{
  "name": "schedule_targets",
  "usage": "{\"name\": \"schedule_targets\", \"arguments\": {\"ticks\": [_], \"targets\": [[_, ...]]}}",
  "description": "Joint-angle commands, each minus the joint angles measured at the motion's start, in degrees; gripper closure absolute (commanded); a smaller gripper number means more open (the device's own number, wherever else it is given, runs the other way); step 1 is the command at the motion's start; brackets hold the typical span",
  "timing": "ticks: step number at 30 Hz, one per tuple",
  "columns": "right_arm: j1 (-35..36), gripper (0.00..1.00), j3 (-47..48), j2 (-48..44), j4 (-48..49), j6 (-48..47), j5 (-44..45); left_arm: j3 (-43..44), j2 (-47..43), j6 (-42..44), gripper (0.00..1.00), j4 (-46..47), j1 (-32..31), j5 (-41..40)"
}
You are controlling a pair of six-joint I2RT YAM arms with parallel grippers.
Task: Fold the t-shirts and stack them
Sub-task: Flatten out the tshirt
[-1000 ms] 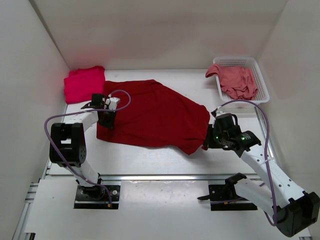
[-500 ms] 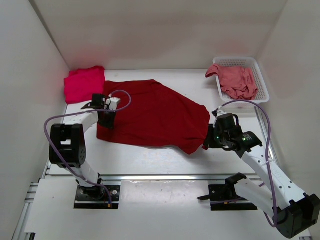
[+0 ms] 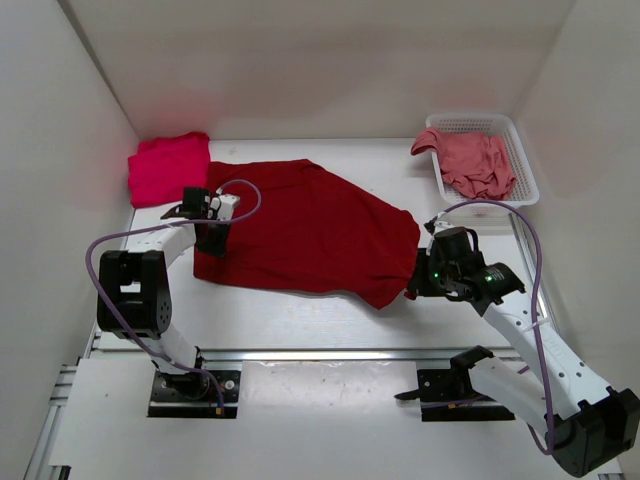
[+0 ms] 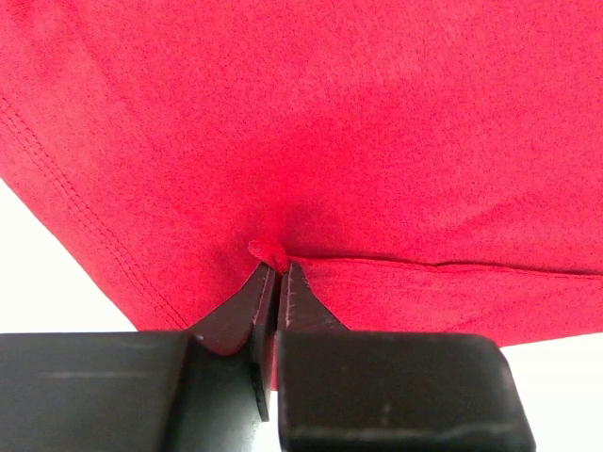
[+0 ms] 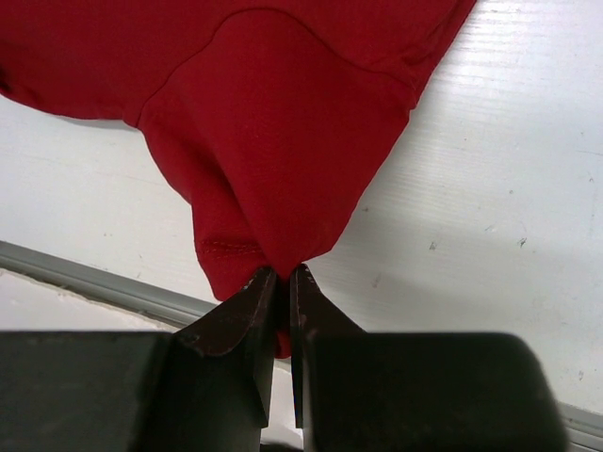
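Hiding pinched cloth, both jaws clamp the dark crimson t-shirt (image 3: pixel 310 225).

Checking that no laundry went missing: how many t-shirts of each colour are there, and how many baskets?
Bright pinkish-red t-shirt: 1
Dark crimson t-shirt: 1
Salmon pink t-shirt: 1
White mesh basket: 1
Total: 4

A lab rig: white-walled booth (image 3: pixel 300 70) around a table (image 3: pixel 290 320) on aluminium rails (image 3: pixel 330 353).
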Motion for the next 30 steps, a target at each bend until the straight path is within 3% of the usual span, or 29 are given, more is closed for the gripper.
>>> {"name": "schedule_targets", "arguments": {"ticks": [1, 5, 9, 11, 16, 18, 20, 23, 30], "targets": [[-0.28, 1.0, 1.01, -1.28, 0.06, -0.64, -0.17, 0.44, -3.47, 0.02, 1.0, -1.08, -0.22, -0.29], [-2.3, 1.0, 5.47, -0.24, -2.39, -1.6, 1.59, 2.54, -5.49, 0.1, 1.0, -3.71, 1.45, 1.29], [-8.96, 1.0, 18.29, 4.59, -6.7, -5.9, 2.12, 11.74, -9.79, -0.42, 1.0, -7.75, 6.18, 3.22], [-11.61, 1.0, 30.04, 7.32, -9.07, -7.66, 4.3, 16.84, -13.39, -0.78, 1.0, -8.73, 7.94, 4.97], [-7.76, 1.0, 55.65, 18.46, -15.83, -11.98, 14.58, 30.99, -19.45, -2.96, 1.0, -7.32, 10.24, 7.52], [-7.23, 1.0, 67.84, 21.98, -19.79, -12.86, 14.78, 35.21, -20.69, -4.9, 1.0, -8.2, 11.37, 10.15], [-7.4, 1.0, 74.27, 23.59, -21.11, -13.65, 15.13, 38.13, -22.27, -7.36, 1.0, -7.94, 13.75, 13.22], [-7.31, 1.0, 79.49, 23.15, -20.42, -15.41, 15.48, 42.96, -25.17, -10.87, 1.0, -6.45, 17.53, 15.0], [-12.93, 1.0, 80.11, 14.9, -16.73, -20.24, 17.75, 57.55, -25.27, -12.82, 1.0, -6.27, 16.31, 6.4]]}}
